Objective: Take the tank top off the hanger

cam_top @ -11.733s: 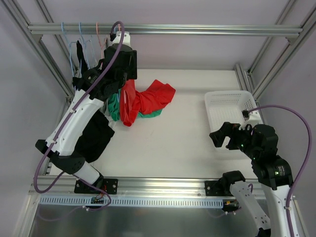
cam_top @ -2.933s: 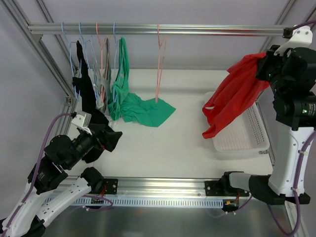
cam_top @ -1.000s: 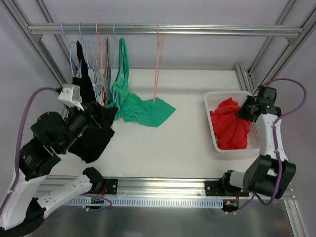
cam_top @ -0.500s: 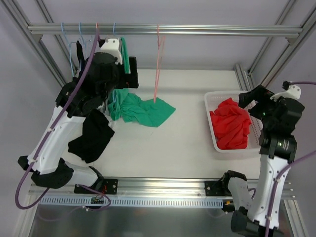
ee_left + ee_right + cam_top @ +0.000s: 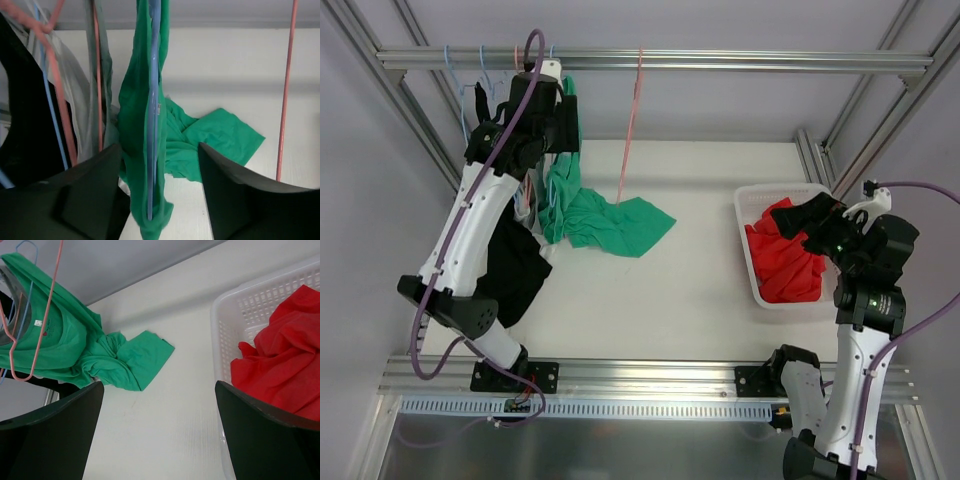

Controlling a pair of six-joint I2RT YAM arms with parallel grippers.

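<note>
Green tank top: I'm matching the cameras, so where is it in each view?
Top external: green tank top left of centre, hem on the table.
Left wrist: centre, on the blue hanger.
Right wrist: left side.
Shared landmark: empty pink hanger.

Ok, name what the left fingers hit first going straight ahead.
Probably the green fabric tank top draped on the thin blue hanger, centred between the left fingers; depth is unclear, but nothing shows nearer.
</note>
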